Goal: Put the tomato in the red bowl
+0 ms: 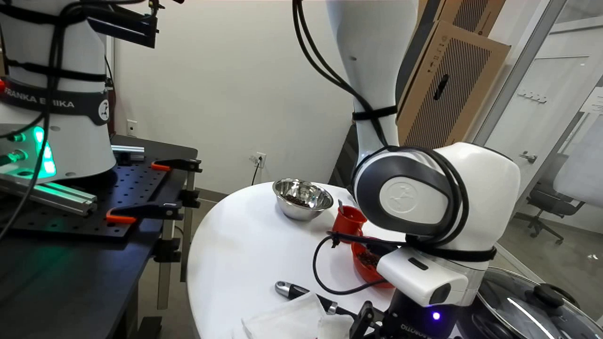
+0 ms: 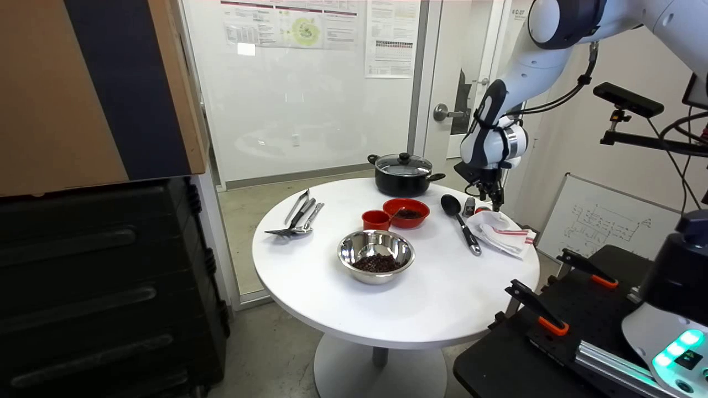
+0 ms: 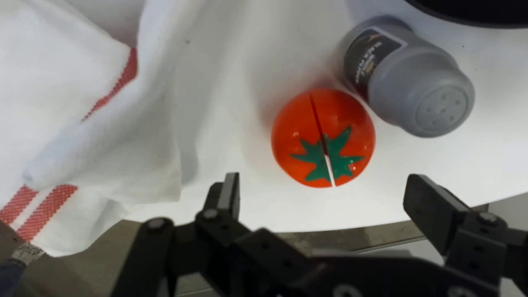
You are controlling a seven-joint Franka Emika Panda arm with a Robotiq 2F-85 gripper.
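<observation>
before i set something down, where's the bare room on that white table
The white table has bare stretches between the steel bowl and black spoon, and between the utensils and red cup. It's crowded around the tomato: gray shaker and red-striped towel close by, open gripper above.

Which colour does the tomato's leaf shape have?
Green; the wrist view shows the tomato best.

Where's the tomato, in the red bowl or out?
Out: the tomato sits on the table beside the shaker, away from the red bowl.
</observation>
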